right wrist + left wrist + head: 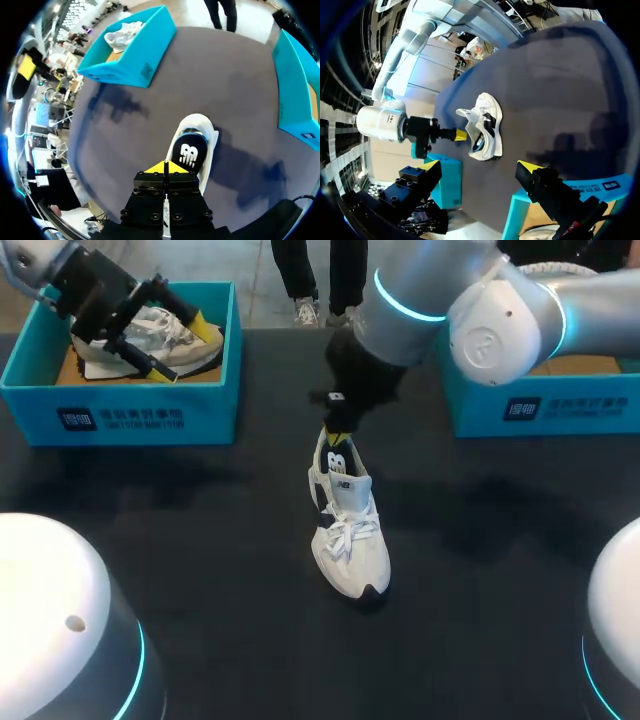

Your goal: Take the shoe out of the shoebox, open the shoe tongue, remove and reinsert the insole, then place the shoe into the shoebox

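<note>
Standing on its sole near the middle of the counter [200, 570], the white shoe [349, 535] is shown outside both boxes, toe towards the robot and heel towards the far edge. Its tongue [351, 492] is lifted away from the opening and the laces [345, 532] lie loose over the forefoot. The dark insole [190, 152] is seen at the heel end of the opening.

The right gripper [165, 168] is held at the heel of the shoe. Its fingers are pressed together, with the yellow tips meeting above the shoe. They do not touch the insole.

The left shoebox [150, 408] is placed at the far left of the counter, well apart from the shoe, and a second shoe [165, 340] is seen lying inside it. The left gripper [479, 167] is held over this box with its fingers [530, 168] spread wide and nothing between them. The right shoebox [535, 408] is placed at the far right, partly covered by the right arm.
</note>
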`<action>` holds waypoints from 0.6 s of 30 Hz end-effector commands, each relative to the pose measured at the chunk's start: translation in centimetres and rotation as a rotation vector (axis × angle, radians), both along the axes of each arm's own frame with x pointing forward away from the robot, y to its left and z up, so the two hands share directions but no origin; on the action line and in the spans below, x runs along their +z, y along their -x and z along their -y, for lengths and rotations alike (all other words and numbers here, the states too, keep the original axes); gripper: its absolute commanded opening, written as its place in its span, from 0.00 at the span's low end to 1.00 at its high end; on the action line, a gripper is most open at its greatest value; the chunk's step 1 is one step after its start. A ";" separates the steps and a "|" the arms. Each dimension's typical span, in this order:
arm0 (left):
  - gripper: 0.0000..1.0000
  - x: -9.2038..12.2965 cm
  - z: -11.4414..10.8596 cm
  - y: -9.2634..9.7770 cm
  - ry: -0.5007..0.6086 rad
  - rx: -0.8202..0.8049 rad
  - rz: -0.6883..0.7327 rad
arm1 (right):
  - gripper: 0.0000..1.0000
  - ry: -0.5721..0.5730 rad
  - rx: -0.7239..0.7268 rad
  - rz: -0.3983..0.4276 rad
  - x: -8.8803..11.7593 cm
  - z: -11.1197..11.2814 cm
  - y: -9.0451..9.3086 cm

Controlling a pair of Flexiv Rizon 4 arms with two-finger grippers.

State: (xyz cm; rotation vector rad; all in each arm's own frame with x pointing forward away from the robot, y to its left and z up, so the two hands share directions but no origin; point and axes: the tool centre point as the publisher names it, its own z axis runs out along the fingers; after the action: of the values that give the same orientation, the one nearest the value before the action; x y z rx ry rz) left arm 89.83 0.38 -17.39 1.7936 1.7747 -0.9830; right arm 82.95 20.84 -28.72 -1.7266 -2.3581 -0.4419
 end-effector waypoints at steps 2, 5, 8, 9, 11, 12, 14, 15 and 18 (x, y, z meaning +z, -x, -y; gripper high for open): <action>1.00 0.2 -0.9 0.0 -0.009 0.025 0.016 | 0.00 0.109 -0.028 0.020 -0.3 -0.5 0.7; 1.00 0.1 -1.5 -0.4 -0.019 0.039 0.022 | 0.00 0.129 -0.030 0.009 -0.5 -0.5 0.9; 1.00 0.1 -1.8 -0.8 -0.028 0.048 0.027 | 0.00 0.129 -0.030 0.009 -0.5 -0.5 0.9; 1.00 0.0 -1.8 -0.9 -0.030 0.049 0.028 | 0.00 0.129 -0.030 0.009 -0.5 -0.5 0.9; 1.00 0.0 -2.0 -1.1 -0.034 0.050 0.029 | 0.00 0.129 -0.030 0.009 -0.5 -0.5 0.9; 1.00 -0.1 -2.0 -1.1 -0.036 0.052 0.030 | 0.00 0.129 -0.030 0.009 -0.5 -0.5 0.9; 1.00 -0.3 -2.1 -1.3 -0.044 0.056 0.028 | 0.00 0.129 -0.030 0.009 -0.5 -0.5 0.9; 1.00 -0.4 -2.2 -1.4 -0.052 0.060 0.029 | 0.00 0.129 -0.030 0.009 -0.5 -0.5 0.9; 1.00 -0.8 -2.2 -1.5 -0.060 0.071 0.023 | 0.00 0.129 -0.030 0.009 -0.5 -0.5 0.9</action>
State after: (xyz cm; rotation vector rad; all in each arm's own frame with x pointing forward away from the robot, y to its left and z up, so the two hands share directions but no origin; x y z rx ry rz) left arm 91.27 2.75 -18.07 1.7560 1.8579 -0.8884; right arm 82.12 21.32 -29.23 -1.8196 -2.4182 -0.3075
